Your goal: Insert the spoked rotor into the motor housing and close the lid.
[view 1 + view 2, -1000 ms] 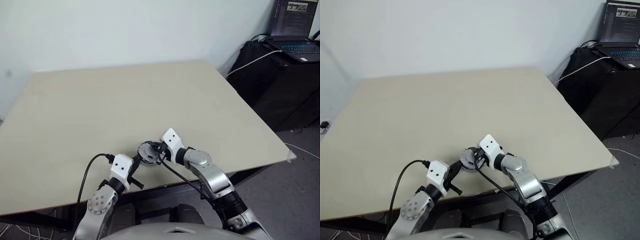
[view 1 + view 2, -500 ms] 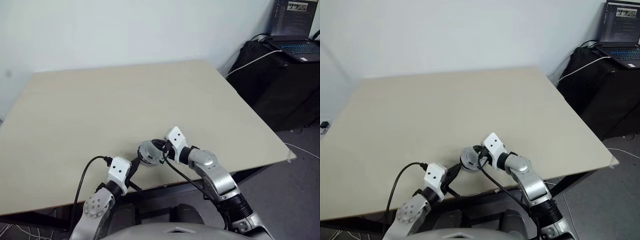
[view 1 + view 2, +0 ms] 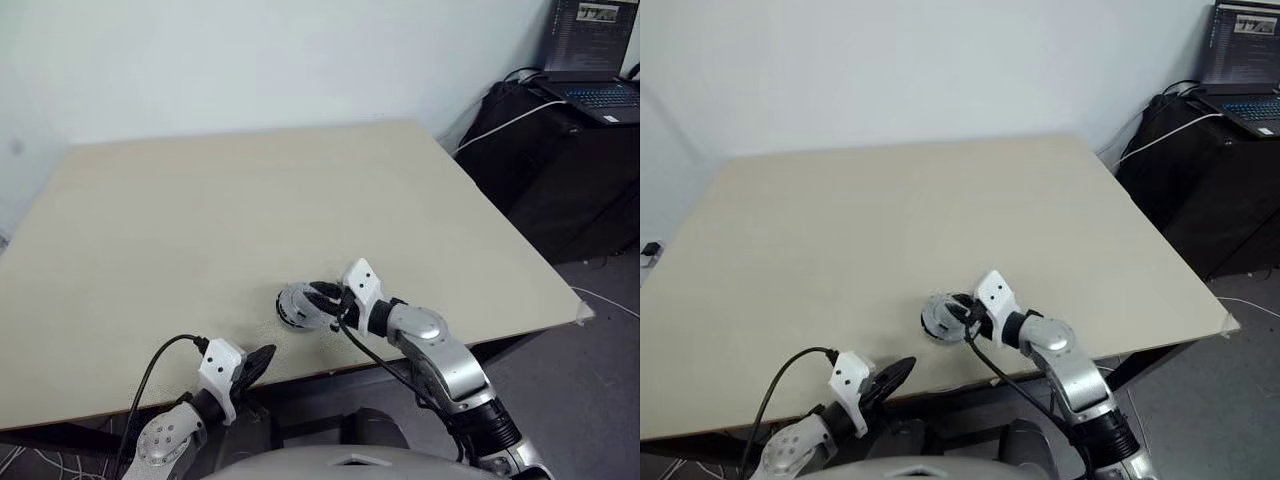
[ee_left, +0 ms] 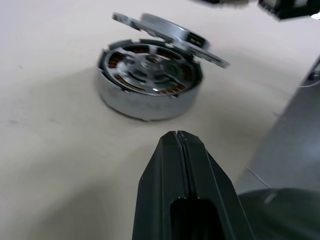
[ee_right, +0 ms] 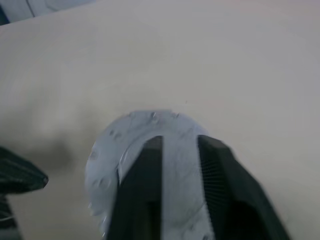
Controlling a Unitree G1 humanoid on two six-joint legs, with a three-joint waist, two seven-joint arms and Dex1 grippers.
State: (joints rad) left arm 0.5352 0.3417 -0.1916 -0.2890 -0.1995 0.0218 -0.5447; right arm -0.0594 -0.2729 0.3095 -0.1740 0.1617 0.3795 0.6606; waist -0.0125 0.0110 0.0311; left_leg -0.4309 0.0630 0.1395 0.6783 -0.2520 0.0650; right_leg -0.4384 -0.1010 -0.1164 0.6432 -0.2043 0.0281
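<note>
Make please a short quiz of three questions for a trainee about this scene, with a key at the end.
1. True or false: the grey lid lies flat and fully closed on the motor housing.
2. Which gripper has its two fingers pressed together: A) the left gripper, B) the right gripper?
3. What sits inside the housing, under the tilted lid?

Key:
1. False. The lid is tilted, with one edge lifted above the rim.
2. A. The left gripper is shut and holds nothing, near the table edge. The right gripper's fingers stand apart over the lid.
3. The spoked rotor, with copper windings visible between its spokes.
</note>
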